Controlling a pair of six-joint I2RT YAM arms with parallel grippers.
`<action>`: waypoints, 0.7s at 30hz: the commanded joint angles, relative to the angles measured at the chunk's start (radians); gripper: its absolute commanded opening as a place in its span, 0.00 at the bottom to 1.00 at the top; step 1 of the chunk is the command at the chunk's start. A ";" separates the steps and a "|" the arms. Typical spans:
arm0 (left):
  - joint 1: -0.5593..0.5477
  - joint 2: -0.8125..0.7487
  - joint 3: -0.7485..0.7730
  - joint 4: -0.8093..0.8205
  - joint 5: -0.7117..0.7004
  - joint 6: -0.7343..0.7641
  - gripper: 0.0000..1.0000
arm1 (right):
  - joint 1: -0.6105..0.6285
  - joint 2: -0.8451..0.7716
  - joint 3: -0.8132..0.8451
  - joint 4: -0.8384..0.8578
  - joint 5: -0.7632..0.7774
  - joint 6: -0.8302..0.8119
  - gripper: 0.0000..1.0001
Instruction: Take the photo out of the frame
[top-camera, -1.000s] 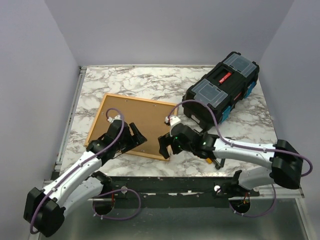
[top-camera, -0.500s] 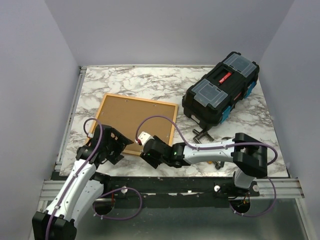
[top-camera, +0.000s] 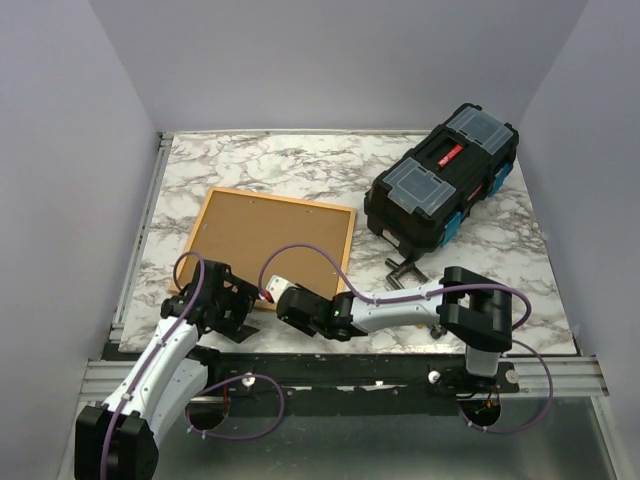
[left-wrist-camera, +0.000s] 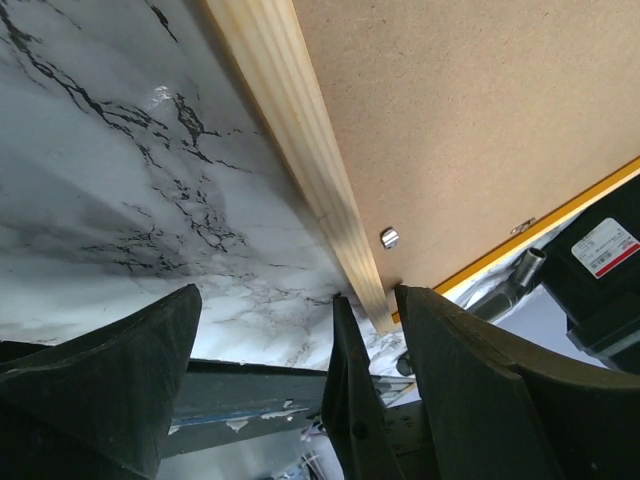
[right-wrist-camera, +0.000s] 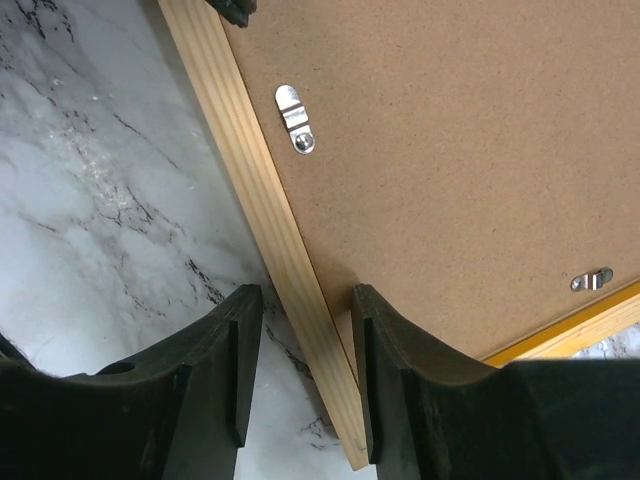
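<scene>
The frame (top-camera: 285, 200) lies face down on the marble, showing its orange rim and pale wood rail (right-wrist-camera: 240, 180). The photo's brown back (top-camera: 270, 240) fills it, and the picture side is hidden. Small metal clips (right-wrist-camera: 295, 120) hold the board in. My right gripper (top-camera: 265, 295) is at the frame's near edge. In the right wrist view its jaws (right-wrist-camera: 305, 292) straddle the rail, one pad against it and marble showing beside the other. My left gripper (top-camera: 238, 305) stands open (left-wrist-camera: 297, 292) at the near-left, with the rail's end (left-wrist-camera: 375, 310) beside its right finger.
A black toolbox (top-camera: 445, 185) sits at the back right, also seen in the left wrist view (left-wrist-camera: 600, 270). A small metal clamp (top-camera: 402, 270) lies between it and the right arm. The table's near edge (top-camera: 350, 345) runs just below both grippers.
Both grippers came off the frame's back and down to its near edge. The right one swung left and narrowed its jaws around the rail. The left one drew back toward the corner.
</scene>
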 joint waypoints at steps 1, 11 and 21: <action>0.009 0.011 -0.020 0.052 0.060 -0.062 0.85 | 0.006 0.032 0.013 0.020 0.035 -0.022 0.45; 0.009 -0.026 -0.131 0.164 0.108 -0.207 0.81 | 0.006 -0.008 -0.006 0.064 0.024 -0.017 0.01; 0.009 -0.136 -0.204 0.202 0.097 -0.310 0.83 | 0.005 -0.122 -0.010 0.104 -0.049 -0.024 0.01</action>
